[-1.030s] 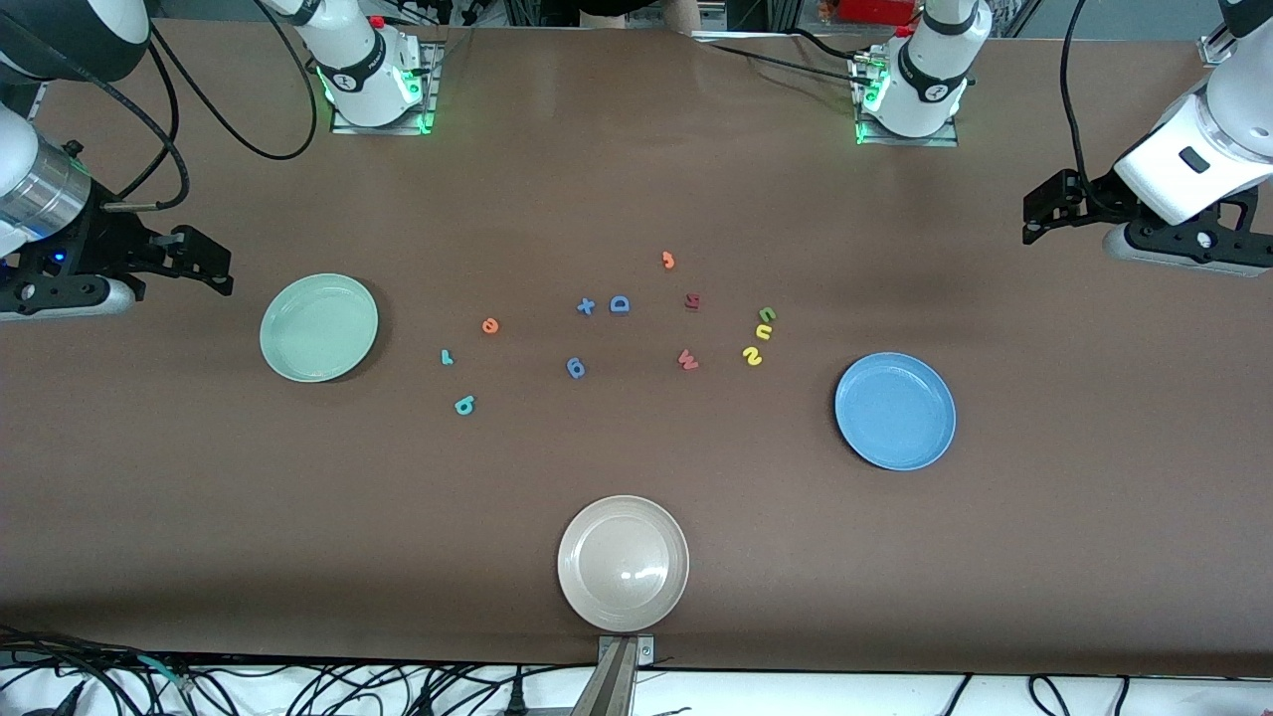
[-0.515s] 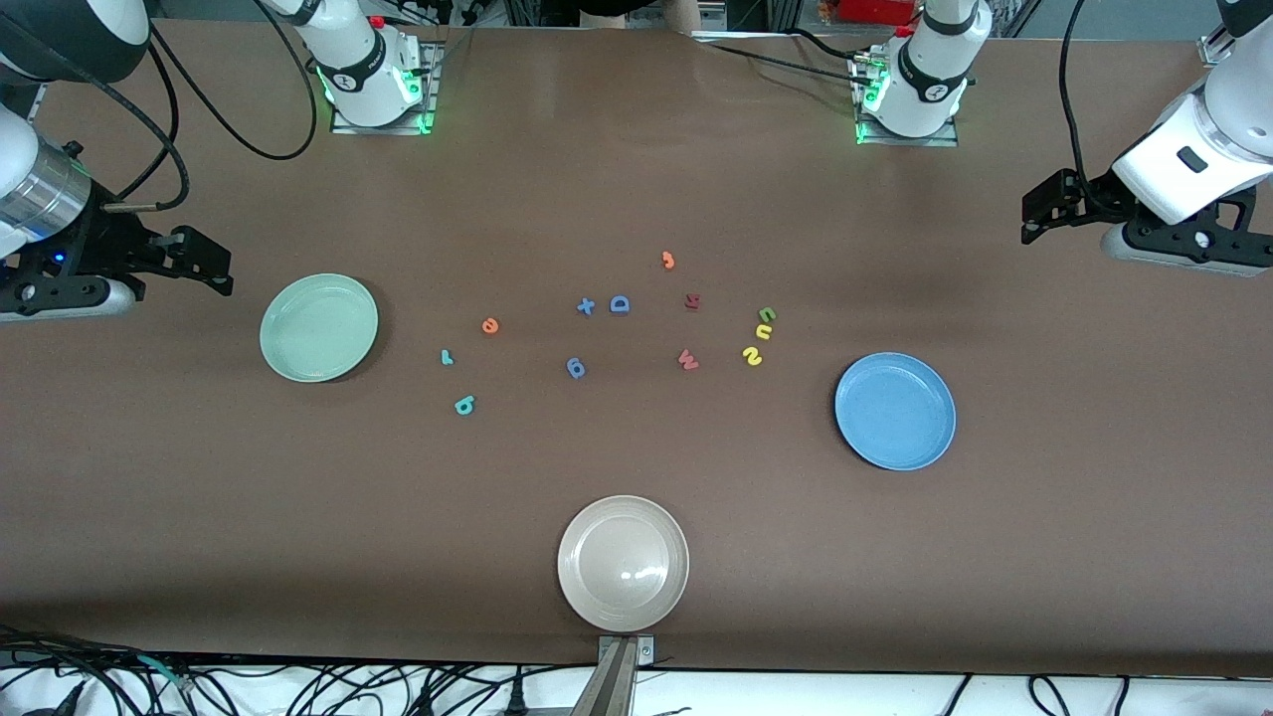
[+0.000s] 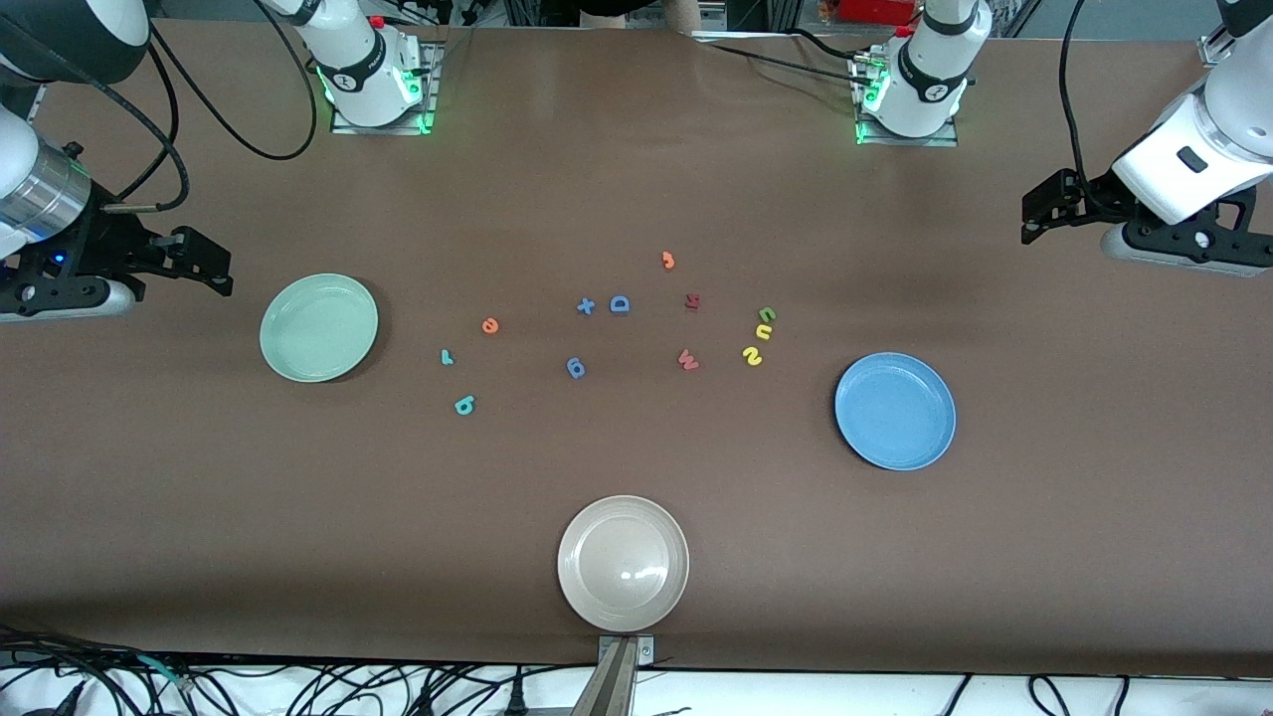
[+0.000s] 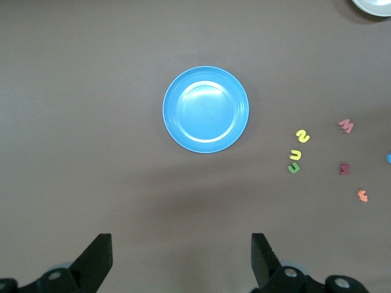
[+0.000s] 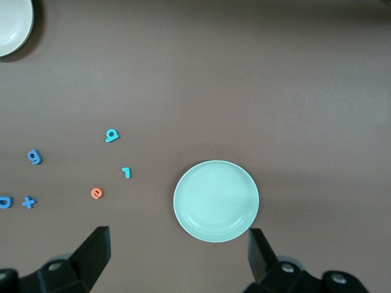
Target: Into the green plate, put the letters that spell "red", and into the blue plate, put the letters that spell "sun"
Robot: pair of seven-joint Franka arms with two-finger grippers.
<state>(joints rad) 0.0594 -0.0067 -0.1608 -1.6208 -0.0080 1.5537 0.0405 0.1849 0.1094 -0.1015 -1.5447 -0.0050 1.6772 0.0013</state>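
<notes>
Open brown table point(image 3: 636, 179) lies between the arm bases and the letter scatter. Green plate point(image 3: 318, 327) and blue plate point(image 3: 895, 411) both sit empty, with bare table around each. Middle cluster is crowded: blue "D" point(image 3: 620, 304), blue "g" point(image 3: 576, 368), red "w" point(image 3: 687, 360) lie among the targets (tight beside yellow "s" point(image 3: 752, 356)). Beige plate point(image 3: 623, 564) sits nearest the front camera, well apart.

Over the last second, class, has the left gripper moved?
No: the left gripper, jaws open, has stayed still, judged against the blue plate.

Beige plate point(image 4: 374, 5) cropped by left wrist view's edge
</notes>
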